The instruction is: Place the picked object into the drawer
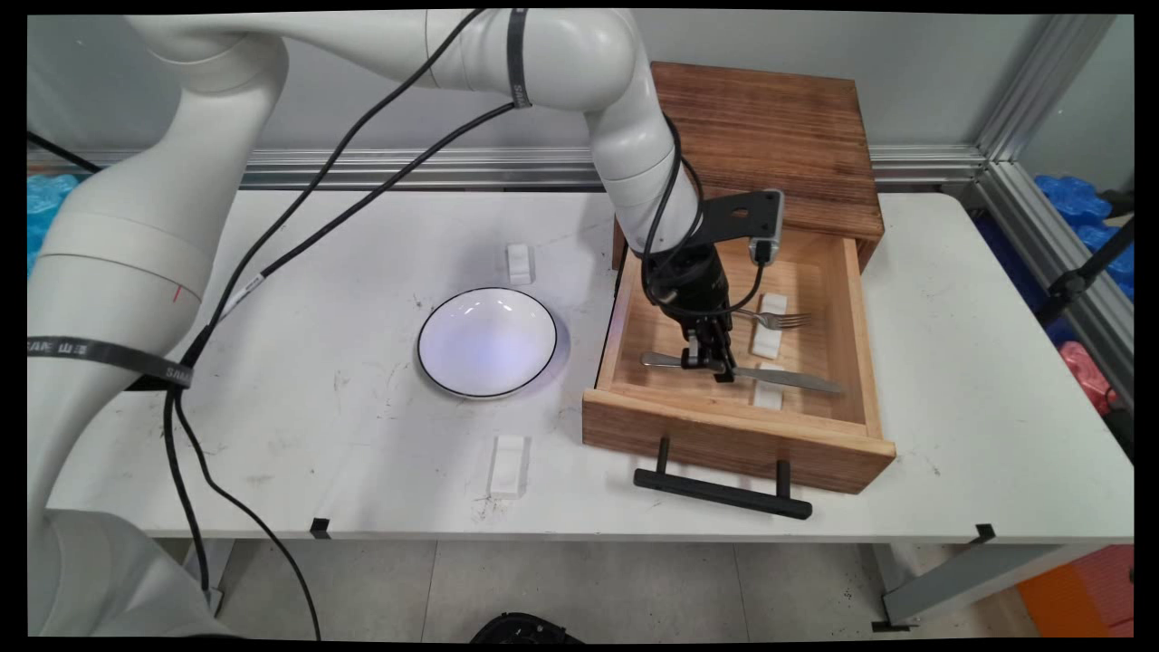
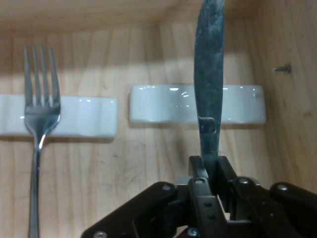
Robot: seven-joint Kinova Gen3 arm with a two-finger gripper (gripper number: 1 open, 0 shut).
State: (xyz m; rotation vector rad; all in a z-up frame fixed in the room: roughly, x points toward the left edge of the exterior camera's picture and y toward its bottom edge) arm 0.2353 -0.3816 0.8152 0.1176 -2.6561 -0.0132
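Note:
My gripper (image 1: 709,362) reaches down into the open wooden drawer (image 1: 842,272) and is shut on a metal knife (image 1: 788,380) at its handle. In the hand view the gripper (image 2: 209,171) pinches the knife (image 2: 208,74), whose blade runs ahead over a white rest (image 2: 163,104). A fork (image 2: 39,109) lies beside it, its tines on a second white rest (image 2: 84,116). In the main view the fork (image 1: 779,318) lies just behind the gripper across a white rest (image 1: 768,337).
The drawer juts from a dark wooden box (image 1: 770,136) and carries a black handle (image 1: 722,493) toward the table's near edge. A white black-rimmed plate (image 1: 486,342) sits left of the drawer. Small white rests lie behind (image 1: 520,263) and before (image 1: 508,465) the plate.

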